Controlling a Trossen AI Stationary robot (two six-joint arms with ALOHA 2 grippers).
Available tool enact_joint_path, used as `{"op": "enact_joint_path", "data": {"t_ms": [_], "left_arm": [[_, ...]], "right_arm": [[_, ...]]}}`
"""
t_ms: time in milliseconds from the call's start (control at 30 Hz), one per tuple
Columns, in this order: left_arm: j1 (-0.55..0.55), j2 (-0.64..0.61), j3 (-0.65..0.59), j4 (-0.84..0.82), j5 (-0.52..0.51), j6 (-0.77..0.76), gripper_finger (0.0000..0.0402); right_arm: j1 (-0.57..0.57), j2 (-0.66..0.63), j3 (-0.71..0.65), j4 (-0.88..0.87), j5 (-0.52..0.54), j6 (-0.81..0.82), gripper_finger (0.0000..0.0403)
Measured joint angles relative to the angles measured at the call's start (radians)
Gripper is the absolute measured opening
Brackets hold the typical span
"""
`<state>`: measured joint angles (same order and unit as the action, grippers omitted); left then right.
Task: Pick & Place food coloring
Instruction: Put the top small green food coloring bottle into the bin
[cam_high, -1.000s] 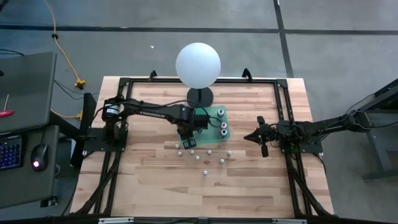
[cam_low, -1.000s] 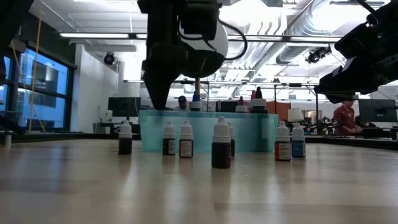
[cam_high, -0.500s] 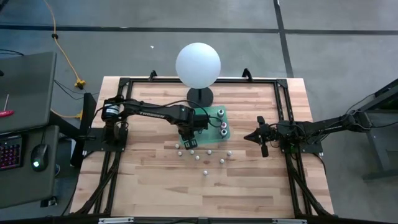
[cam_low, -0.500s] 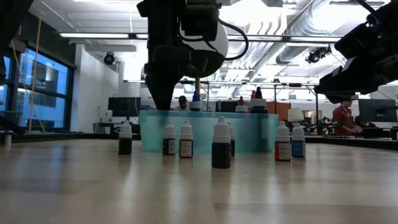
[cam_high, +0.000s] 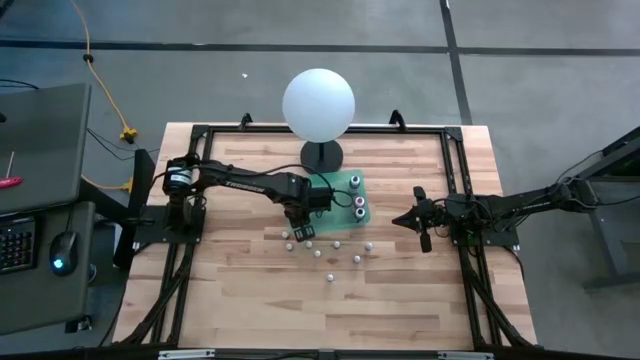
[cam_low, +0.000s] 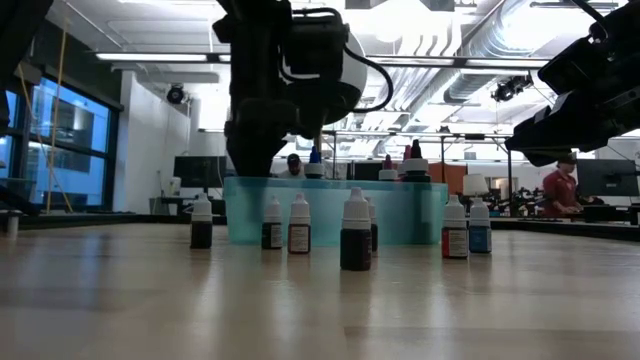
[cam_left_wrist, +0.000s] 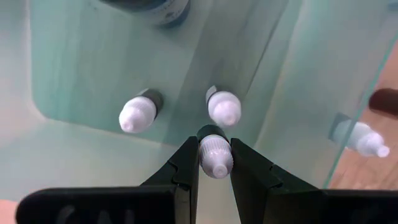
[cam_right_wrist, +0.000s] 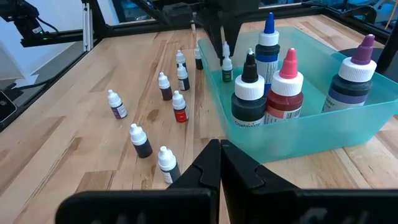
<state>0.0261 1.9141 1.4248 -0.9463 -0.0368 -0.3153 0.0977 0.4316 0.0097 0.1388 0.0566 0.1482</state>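
Wood planks of the table (cam_low: 320, 310) filled the bottom of the low view, and nearest on them stood the loose little bottles (cam_low: 356, 232), seven or so, in a ragged row across the middle of the frame. Right behind them was the teal tray (cam_low: 400, 215).

Your left gripper (cam_left_wrist: 214, 148) was at the tray's left end. Its fingers were closed to a narrow gap, pinching one small bottle (cam_left_wrist: 215, 157) by the neck, tip toward the camera. At the centre of the left wrist view that bottle hung over the tray floor, just beside two dropped bottles (cam_left_wrist: 138, 115) already standing there. Whether its base touched the floor I could not tell.

For a clean drop, you wanted the bottle upright and low before letting go, since so squat and light a thing would likely tip or roll from any height. You also needed to keep it off its neighbour (cam_left_wrist: 224, 107), which stood very near. Opening only a little and lifting straight up looked safest.

Farther along the tray stood the tall bottles (cam_right_wrist: 268, 43). Your right gripper (cam_right_wrist: 221, 152) waited at the right of the table with its fingers pressed together, holding nothing. Beyond were the white ball (cam_high: 318, 104) and a person (cam_low: 560, 185) in the room.
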Motion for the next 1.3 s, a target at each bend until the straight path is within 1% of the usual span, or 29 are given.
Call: {"op": "enact_joint_path", "data": {"t_ms": [200, 433, 733, 1033, 1300], "left_arm": [[0.000, 0.000, -0.032, 0.043, 0.001, -0.003, 0.0061], [0.000, 0.000, -0.068, 0.052, 0.001, -0.004, 0.0061], [0.000, 0.000, -0.072, 0.066, 0.003, -0.011, 0.0062], [0.000, 0.000, -0.072, 0.064, 0.009, -0.031, 0.0108], [0.000, -0.001, -0.072, 0.054, 0.009, -0.031, 0.0115]], "right_arm": [[0.000, 0.000, 0.000, 0.000, 0.000, 0.000, 0.0000], [0.000, 0.000, 0.000, 0.000, 0.000, 0.000, 0.0001], [0.000, 0.000, 0.000, 0.000, 0.000, 0.000, 0.0001], [0.000, 0.000, 0.000, 0.000, 0.000, 0.000, 0.0000], [0.000, 0.000, 0.000, 0.000, 0.000, 0.000, 0.0000]]}}
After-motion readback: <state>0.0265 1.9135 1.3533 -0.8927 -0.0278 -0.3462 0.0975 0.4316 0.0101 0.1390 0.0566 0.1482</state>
